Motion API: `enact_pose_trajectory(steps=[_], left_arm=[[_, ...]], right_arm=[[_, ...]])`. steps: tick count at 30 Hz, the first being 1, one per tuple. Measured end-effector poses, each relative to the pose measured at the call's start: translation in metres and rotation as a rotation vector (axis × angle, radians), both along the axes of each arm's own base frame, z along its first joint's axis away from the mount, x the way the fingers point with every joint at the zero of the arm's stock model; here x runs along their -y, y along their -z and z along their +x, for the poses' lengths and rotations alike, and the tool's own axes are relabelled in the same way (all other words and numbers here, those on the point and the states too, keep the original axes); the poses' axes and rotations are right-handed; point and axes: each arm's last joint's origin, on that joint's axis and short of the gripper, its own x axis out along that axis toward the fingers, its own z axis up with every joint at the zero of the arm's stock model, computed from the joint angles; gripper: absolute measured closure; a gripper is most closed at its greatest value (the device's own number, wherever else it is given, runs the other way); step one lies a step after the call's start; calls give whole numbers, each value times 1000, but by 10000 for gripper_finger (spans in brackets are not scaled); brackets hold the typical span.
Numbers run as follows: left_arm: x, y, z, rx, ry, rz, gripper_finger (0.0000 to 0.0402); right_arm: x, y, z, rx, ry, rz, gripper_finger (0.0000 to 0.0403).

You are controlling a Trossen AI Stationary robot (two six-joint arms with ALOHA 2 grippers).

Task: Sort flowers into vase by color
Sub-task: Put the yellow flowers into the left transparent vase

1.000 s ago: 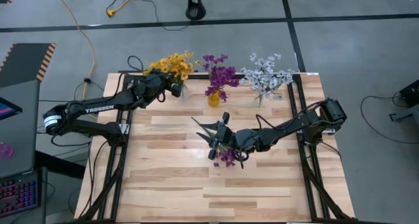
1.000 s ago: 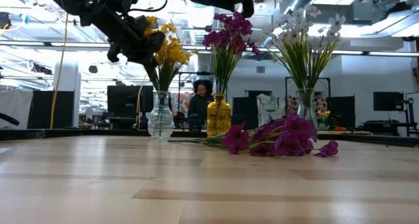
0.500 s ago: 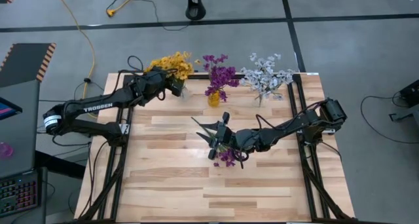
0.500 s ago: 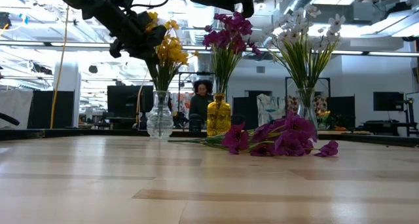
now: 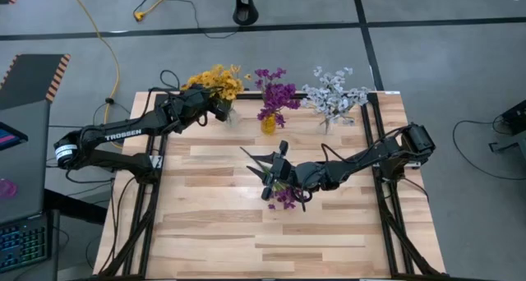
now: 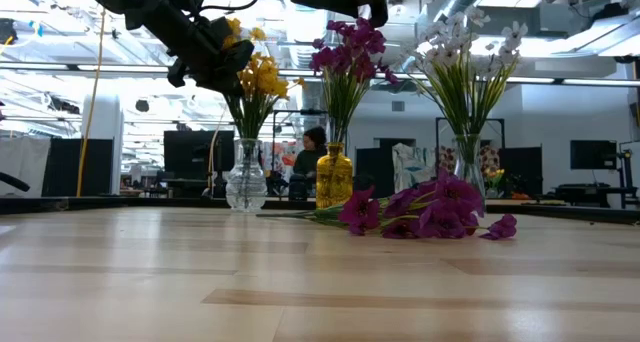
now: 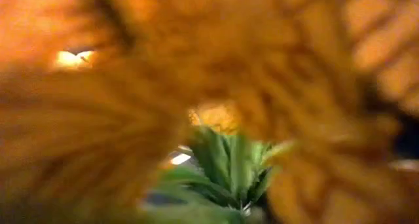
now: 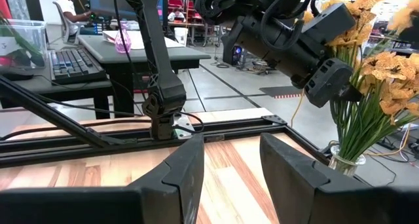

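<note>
I had plenty of bare tabletop [image 5: 214,232] along the near edge. Three vases stood at the far edge: yellow flowers [image 5: 215,80] toward the left corner, purple flowers [image 5: 275,93] mid-edge, white flowers [image 5: 333,94] rightward. My left gripper [image 5: 220,109] sat in the yellow bunch; its wrist view was mostly orange blur, so I could not tell its jaws. The right gripper [image 5: 275,176], jaws apart and empty, hovered over loose purple sprigs [image 6: 425,212] lying mid-table, which only the low view showed clearly.
</note>
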Motion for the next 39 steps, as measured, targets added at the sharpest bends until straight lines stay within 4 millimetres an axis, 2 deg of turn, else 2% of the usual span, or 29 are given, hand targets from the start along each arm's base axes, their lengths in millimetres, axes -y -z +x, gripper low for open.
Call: enact_pose_trajectory(steps=[9,14,26,34,39], left_arm=[[0,0,0,-7,4,3,253],[0,0,1,0,22,-3,221],[1,0,1,16,36,-16,238],[2,-1,2,28,47,-13,263],[2,-1,2,2,54,1,281]], right_arm=[[0,0,0,2,0,5,227],[0,0,0,14,1,45,227],[2,4,0,-11,6,62,227],[25,19,5,-68,88,211,227],[31,26,6,-100,89,243,227]])
